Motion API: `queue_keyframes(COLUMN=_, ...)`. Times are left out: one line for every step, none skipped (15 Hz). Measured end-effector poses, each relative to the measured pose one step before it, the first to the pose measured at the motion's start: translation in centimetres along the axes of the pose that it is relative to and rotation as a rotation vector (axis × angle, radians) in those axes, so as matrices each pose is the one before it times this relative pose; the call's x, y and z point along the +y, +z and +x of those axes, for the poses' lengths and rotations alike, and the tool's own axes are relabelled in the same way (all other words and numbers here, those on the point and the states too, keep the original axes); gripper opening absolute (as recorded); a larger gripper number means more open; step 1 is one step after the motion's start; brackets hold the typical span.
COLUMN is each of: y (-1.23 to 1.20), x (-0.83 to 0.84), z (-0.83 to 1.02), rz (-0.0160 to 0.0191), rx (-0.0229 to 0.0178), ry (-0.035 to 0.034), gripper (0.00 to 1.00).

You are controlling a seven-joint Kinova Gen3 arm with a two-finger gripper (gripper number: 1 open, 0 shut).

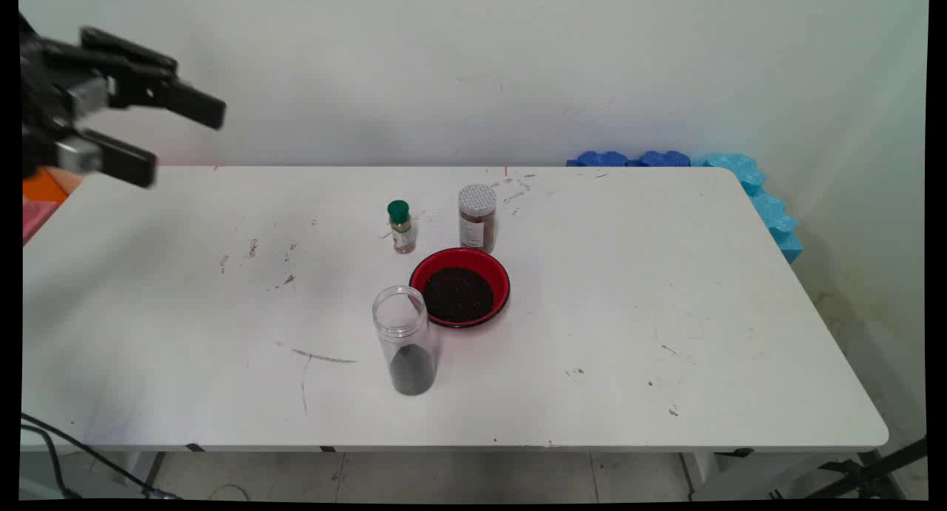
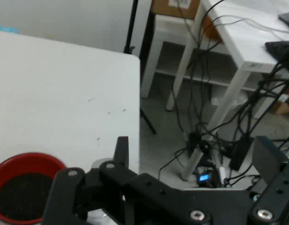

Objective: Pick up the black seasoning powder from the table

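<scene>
Well left of the red bowl (image 1: 459, 295), gripper (image 1: 172, 140) hangs unclenched, holding nothing; clear jar (image 1: 405, 341) beside bowl looks light, slick, best grasped mid-wall.

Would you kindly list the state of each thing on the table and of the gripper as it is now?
gripper: open, holding nothing, raised above the table's left end.
clear jar: upright, lid off, dark grains at the bottom.
red bowl: upright, filled with dark grains.
green-capped bottle: upright, capped.
white-lidded jar: upright, closed.
</scene>
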Motion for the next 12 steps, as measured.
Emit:
queue_keyframes(y=0.284, x=-0.348, z=-0.513, rz=0.00867, rx=-0.00628, ry=-0.00169, gripper=1.0)
queue_keyframes(y=0.281, x=-0.346, z=-0.514, rz=0.00803, rx=-0.00604, ry=-0.002, gripper=1.0)
queue_keyframes(y=0.381, x=-0.418, z=-0.671, rz=0.00994, rx=-0.00866, ry=-0.00242, gripper=1.0)
queue_keyframes(y=0.255, x=-0.298, z=-0.462, rz=0.00742, rx=-0.00561, ry=-0.00022, gripper=1.0)
queue_keyframes(y=0.368, x=-0.437, z=-0.723, rz=0.01156, rx=-0.00822, ry=0.00032, gripper=1.0)
queue_keyframes(y=0.26, x=-0.3, z=-0.474, rz=0.00715, rx=-0.00488, ry=0.00271, gripper=1.0)
queue_keyframes(y=0.432, x=-0.482, z=-0.72, rz=0.0097, rx=-0.00795, ry=0.00542, gripper=1.0)
queue_keyframes(y=0.499, x=-0.502, z=-0.849, rz=0.00903, rx=-0.00843, ry=0.01027, gripper=1.0)
queue_keyframes(y=0.509, x=-0.463, z=-0.825, rz=0.00631, rx=-0.00866, ry=0.01402, gripper=1.0)
queue_keyframes(y=0.47, x=-0.408, z=-0.689, rz=0.00274, rx=-0.00842, ry=0.01349, gripper=1.0)
queue_keyframes(y=0.499, x=-0.424, z=-0.78, rz=0.00647, rx=-0.00767, ry=0.01213, gripper=1.0)
queue_keyframes(y=0.486, x=-0.393, z=-0.722, rz=0.00565, rx=-0.00632, ry=0.01137, gripper=1.0)
